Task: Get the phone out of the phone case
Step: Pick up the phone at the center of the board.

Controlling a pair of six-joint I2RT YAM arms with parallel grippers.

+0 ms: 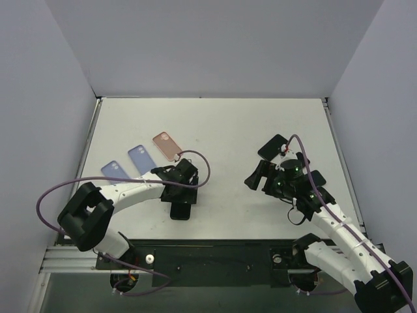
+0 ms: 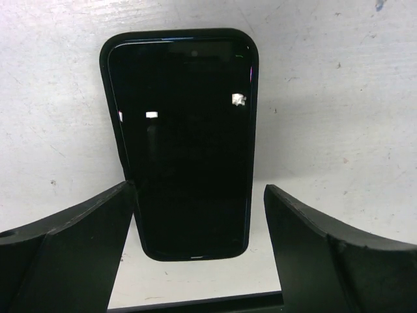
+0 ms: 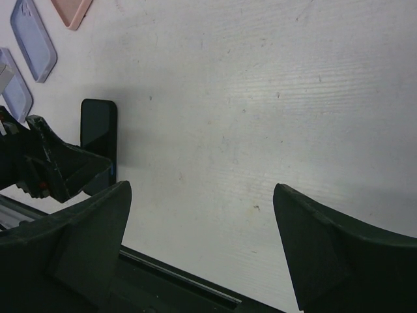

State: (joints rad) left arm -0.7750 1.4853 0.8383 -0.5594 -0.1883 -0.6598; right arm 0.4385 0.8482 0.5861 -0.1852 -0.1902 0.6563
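Left gripper (image 2: pixel 199 192) spread, straddling phone (image 2: pixel 186 143).
Pinch phone case (image 2: pixel 103 65) rim low, squarely; right gripper (image 3: pixel 202 195), also spread and empty, should peel a corner.

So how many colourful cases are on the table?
3, in a row left of the middle: pink case, darker blue case, pale blue case. The arms may hide others.

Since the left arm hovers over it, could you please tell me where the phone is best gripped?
Grip the phone across its two long edges, at the end lying inside the left gripper, coming straight down from above. It lies flat on the table, screen up, and its narrow width fits between the open jaws, which stand on either side of it.
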